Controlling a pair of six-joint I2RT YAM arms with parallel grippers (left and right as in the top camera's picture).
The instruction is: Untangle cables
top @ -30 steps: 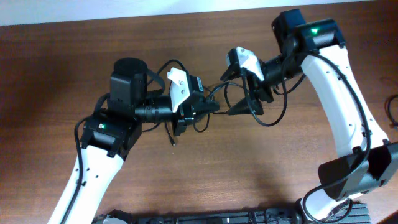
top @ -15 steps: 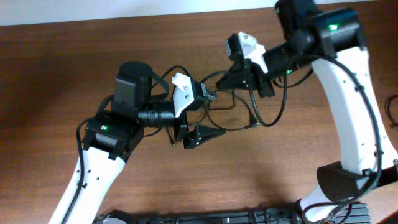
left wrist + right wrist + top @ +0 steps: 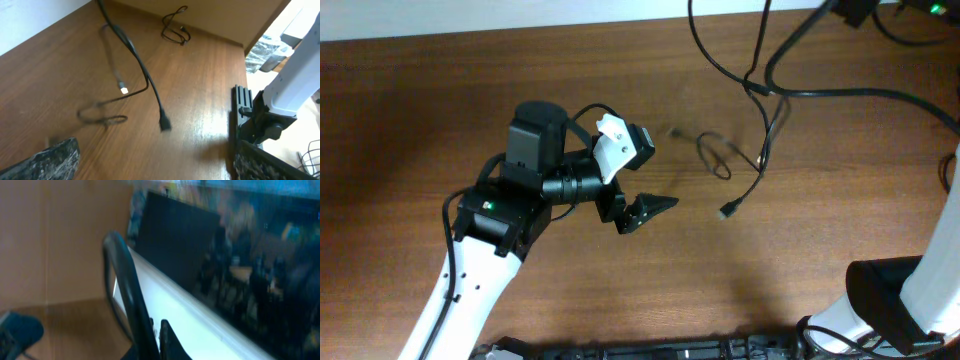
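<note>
The cables (image 3: pixel 761 120) are thin black cords that rise past the top edge of the overhead view. A loop (image 3: pixel 714 160) and a plug end (image 3: pixel 726 211) hang low over the wood. My left gripper (image 3: pixel 648 180) stands open and empty, left of the loop and apart from it. In the left wrist view the cables (image 3: pixel 134 52) dangle ahead, with one dark plug (image 3: pixel 164 123) and one bright-tipped plug (image 3: pixel 123 90). My right gripper (image 3: pixel 157 330) is out of the overhead view. Its own camera shows it shut, with a black cord (image 3: pixel 122 280) running into its fingers.
Another small coiled cord (image 3: pixel 175 30) lies near the table's right edge. The right arm's base (image 3: pixel 885 300) stands at the lower right. A black ridged bar (image 3: pixel 670 350) runs along the front edge. The left arm (image 3: pixel 500 220) crosses the lower left.
My left gripper opened and let go of the cables. My right gripper shut on them and rose out of the overhead view, pulling the bundle up and to the right.
</note>
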